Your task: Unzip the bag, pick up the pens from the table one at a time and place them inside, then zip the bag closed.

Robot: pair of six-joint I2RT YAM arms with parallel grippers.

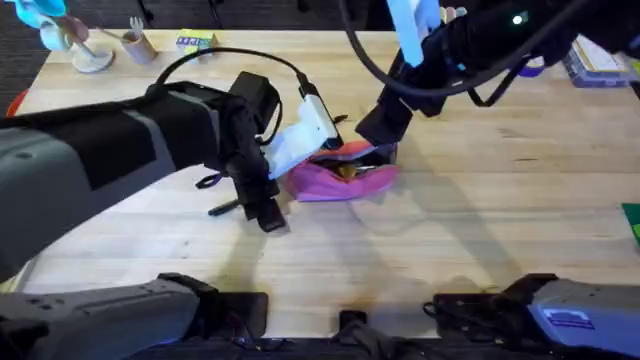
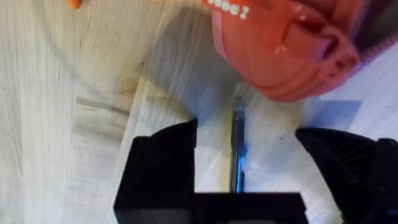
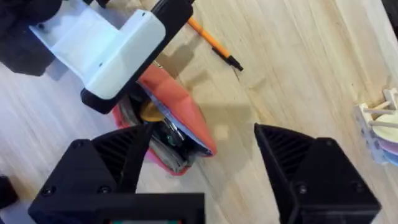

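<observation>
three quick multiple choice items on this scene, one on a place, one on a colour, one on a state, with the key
1. Where is the dark pen?
A. inside the bag
B. on the table between the left end effector's fingers
C. in the right end effector

2. What colour is the other pen on the table?
A. green
B. orange
C. white

3. The bag is:
A. open
B. zipped shut
C. off the table

Key: B, the left wrist view shows it between the left end effector fingers; B, orange shaft with black tip; A, its mouth gapes in the right wrist view.
</observation>
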